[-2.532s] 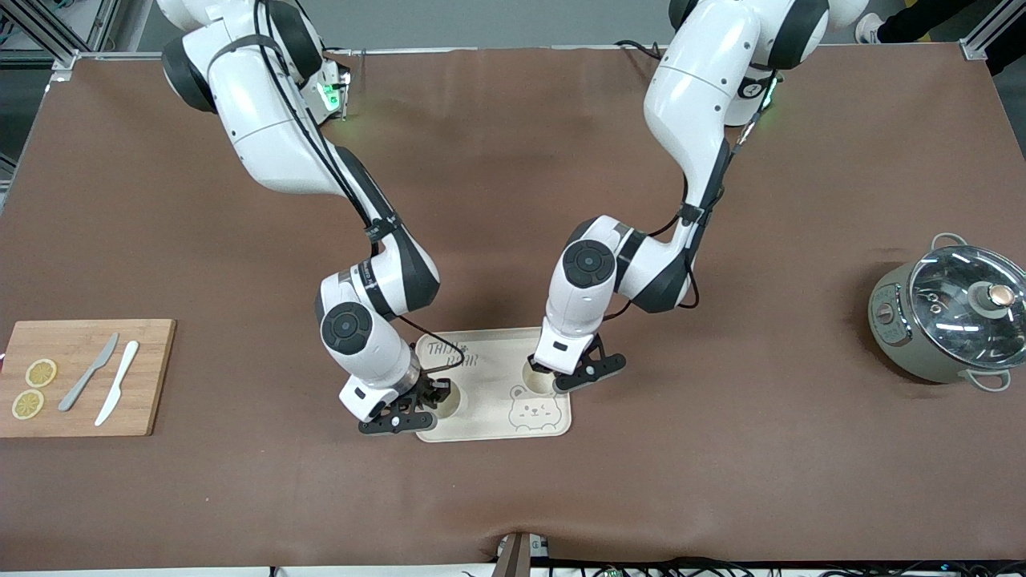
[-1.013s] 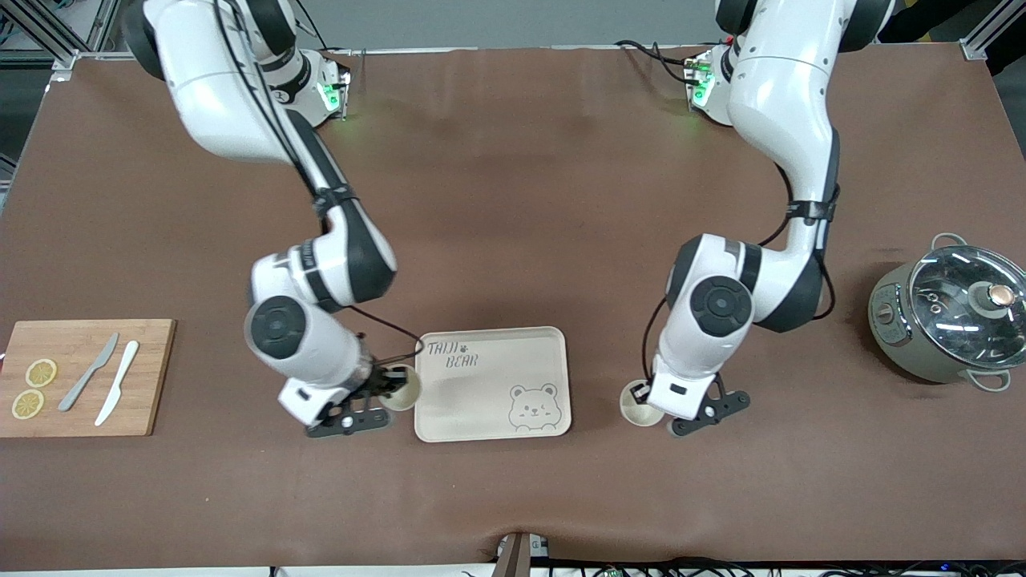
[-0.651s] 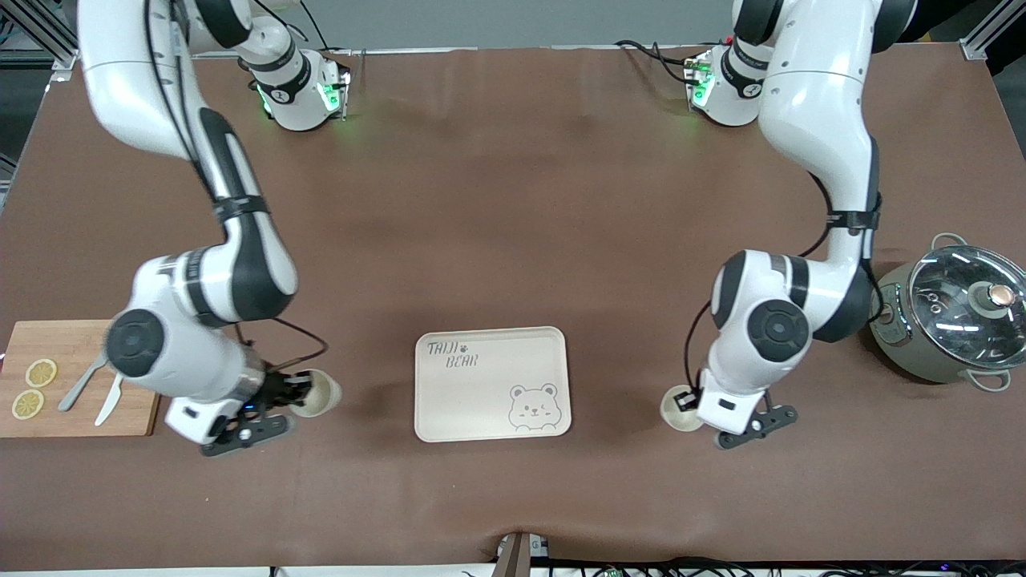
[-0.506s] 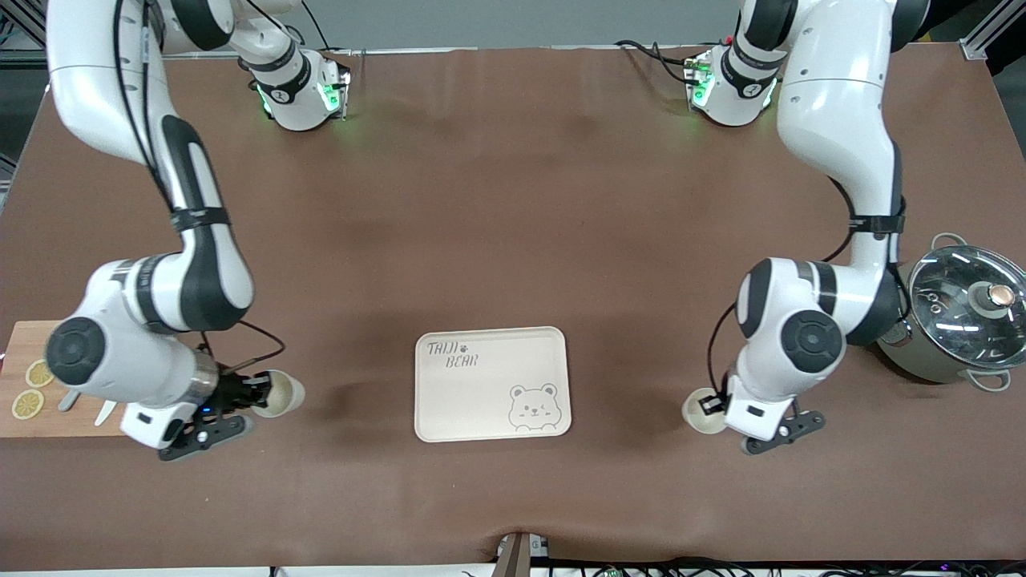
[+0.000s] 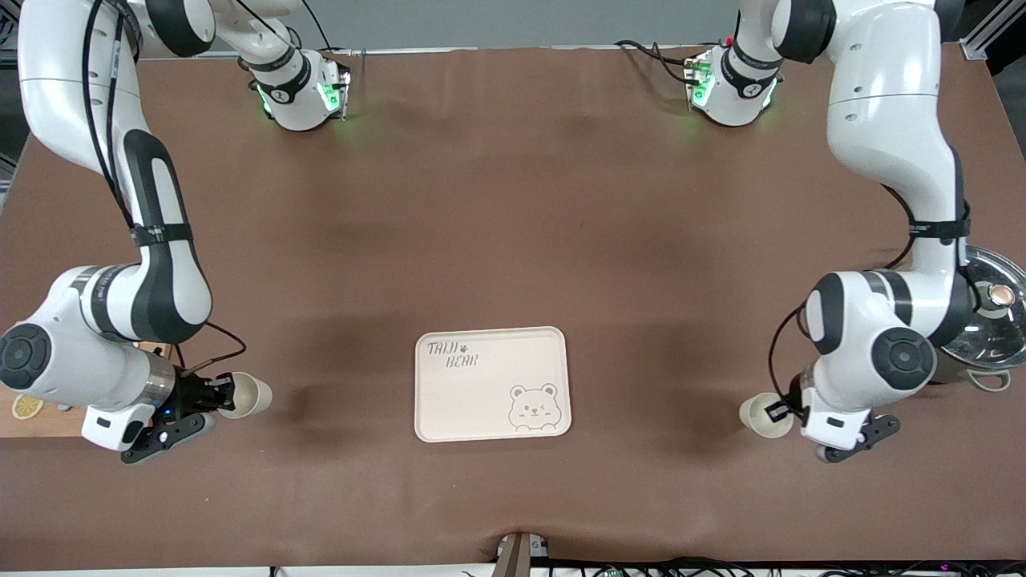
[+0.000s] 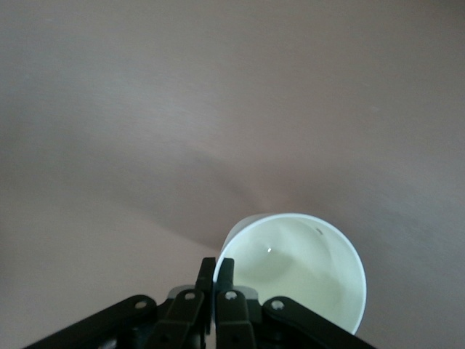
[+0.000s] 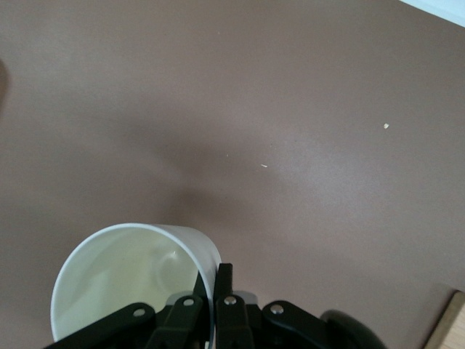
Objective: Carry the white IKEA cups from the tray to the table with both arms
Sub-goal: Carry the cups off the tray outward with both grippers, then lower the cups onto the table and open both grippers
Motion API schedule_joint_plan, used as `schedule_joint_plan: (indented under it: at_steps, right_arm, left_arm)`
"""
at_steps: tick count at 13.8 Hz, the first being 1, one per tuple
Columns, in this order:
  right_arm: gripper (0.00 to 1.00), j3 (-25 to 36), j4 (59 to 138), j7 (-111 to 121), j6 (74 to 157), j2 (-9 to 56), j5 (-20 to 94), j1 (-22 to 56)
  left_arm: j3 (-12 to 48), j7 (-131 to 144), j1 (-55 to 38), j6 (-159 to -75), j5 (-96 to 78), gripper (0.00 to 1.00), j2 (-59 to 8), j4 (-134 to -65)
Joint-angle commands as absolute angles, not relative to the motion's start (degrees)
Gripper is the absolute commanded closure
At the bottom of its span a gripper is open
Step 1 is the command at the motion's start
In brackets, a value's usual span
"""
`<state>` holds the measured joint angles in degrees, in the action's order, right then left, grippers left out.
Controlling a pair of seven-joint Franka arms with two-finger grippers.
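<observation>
My right gripper (image 5: 215,395) is shut on the rim of one white IKEA cup (image 5: 246,395) and holds it over the brown table between the cream bear tray (image 5: 490,353) and the cutting board. In the right wrist view the fingers (image 7: 225,280) pinch the cup's (image 7: 127,280) wall. My left gripper (image 5: 781,410) is shut on the rim of the other white cup (image 5: 756,415), over the table between the tray and the pot. In the left wrist view the gripper (image 6: 216,265) pinches that cup's (image 6: 301,269) wall. The tray holds nothing.
A wooden cutting board with a lemon slice (image 5: 26,406) lies at the right arm's end, mostly hidden by that arm; its corner (image 7: 447,327) shows in the right wrist view. A grey pot with a glass lid (image 5: 994,316) stands at the left arm's end, partly hidden.
Both grippers lifted the cups off the tray and carried them apart, the right one toward the cutting board, the left one toward the pot. The tray now stands bare.
</observation>
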<state>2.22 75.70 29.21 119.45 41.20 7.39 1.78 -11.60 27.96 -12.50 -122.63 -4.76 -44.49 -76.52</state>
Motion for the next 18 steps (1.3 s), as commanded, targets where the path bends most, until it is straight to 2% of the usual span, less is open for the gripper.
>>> schedule_joint_plan:
  at_steps: [1, 11, 12, 15, 16, 18]
  right_arm:
    - [1.0, 1.14, 78.39, 32.25, 123.91, 41.57, 8.09, 0.53]
    - [1.0, 1.05, 78.75, 32.78, 131.39, 46.66, 8.09, 0.35]
    - [1.0, 1.05, 78.75, 32.78, 132.01, 47.02, 8.09, 0.35]
    - [1.0, 1.05, 78.92, 32.78, 133.59, 47.81, 8.09, 0.53]
    - [1.0, 1.05, 78.93, 32.78, 133.59, 47.81, 8.09, 0.61]
    - [1.0, 1.05, 78.93, 32.78, 133.59, 47.81, 8.09, 0.62]
  left_arm:
    - [-10.99, 26.89, -10.2, -122.34, -4.83, 1.0, -44.47, -76.82]
    - [-11.07, 26.02, -7.21, -124.19, -6.86, 1.0, -47.37, -76.82]
    - [-11.07, 25.49, -7.12, -124.19, -6.86, 0.93, -47.46, -76.73]
    - [-10.99, 24.7, -6.68, -124.19, -6.86, 0.45, -47.29, -76.73]
    - [-10.99, 24.7, -6.68, -124.19, -6.86, 0.25, -47.29, -76.73]
    - [-10.99, 24.78, -6.68, -124.19, -6.86, 0.02, -47.11, -76.73]
